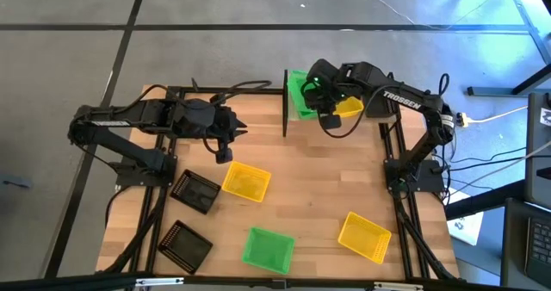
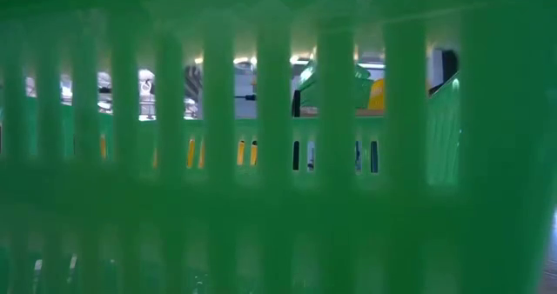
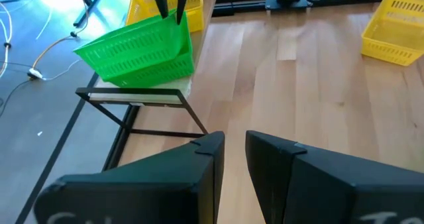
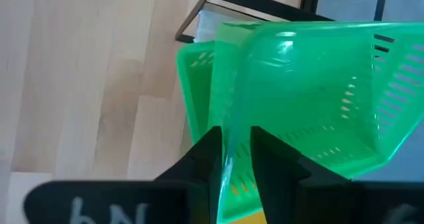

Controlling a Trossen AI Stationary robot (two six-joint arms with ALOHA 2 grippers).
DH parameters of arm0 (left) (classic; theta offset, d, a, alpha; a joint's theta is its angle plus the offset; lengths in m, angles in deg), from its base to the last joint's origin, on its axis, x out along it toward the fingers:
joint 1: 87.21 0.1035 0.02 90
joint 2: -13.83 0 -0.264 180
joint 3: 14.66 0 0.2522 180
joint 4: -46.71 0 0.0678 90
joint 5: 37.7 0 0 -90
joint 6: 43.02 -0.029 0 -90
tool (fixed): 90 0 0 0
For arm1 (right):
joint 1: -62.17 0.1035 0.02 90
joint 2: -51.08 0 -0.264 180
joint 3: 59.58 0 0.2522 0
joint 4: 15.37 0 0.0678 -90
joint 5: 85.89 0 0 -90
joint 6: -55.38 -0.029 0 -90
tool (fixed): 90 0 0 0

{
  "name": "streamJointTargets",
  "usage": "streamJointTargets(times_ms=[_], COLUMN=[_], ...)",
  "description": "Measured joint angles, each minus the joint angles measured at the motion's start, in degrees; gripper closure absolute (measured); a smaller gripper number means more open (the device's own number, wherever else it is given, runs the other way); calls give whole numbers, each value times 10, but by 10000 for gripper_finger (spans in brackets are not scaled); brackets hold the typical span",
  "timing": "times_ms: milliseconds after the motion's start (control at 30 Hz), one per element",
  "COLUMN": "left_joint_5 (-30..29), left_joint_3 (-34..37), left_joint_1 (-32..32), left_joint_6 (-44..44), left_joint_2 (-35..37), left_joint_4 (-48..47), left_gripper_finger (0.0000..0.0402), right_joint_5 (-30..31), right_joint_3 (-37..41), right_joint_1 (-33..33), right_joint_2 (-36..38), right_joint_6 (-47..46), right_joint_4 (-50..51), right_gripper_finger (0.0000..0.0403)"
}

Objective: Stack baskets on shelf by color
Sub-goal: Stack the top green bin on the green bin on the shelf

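While my right fingers loosely straddle a green basket on the shelf, left fingers idle slightly parted; perhaps six baskets remain on the surface.

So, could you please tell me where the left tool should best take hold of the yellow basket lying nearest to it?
Probably the yellow basket's thin rim wall, coming straight down from above: it sits upright and open-topped on the table, clear of the black baskets beside it, so one finger can go inside and one outside.
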Motion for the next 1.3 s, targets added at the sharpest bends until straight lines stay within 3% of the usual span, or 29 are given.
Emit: streamJointTargets(times_ms=[233,1033,1300], left_joint_5=[0,0,0], left_joint_3=[0,0,0], left_joint_1=[0,0,0], left_joint_6=[0,-1,0], left_joint_2=[0,0,0], left_joint_4=[0,0,0], left_gripper_finger=[347,347,347], right_joint_5=[0,21,21], right_joint_3=[0,-31,-55], right_joint_1=[0,13,12], right_joint_2=[0,0,0], right_joint_6=[0,4,2], right_joint_4=[0,3,59], right_gripper_finger=[393,401,402])
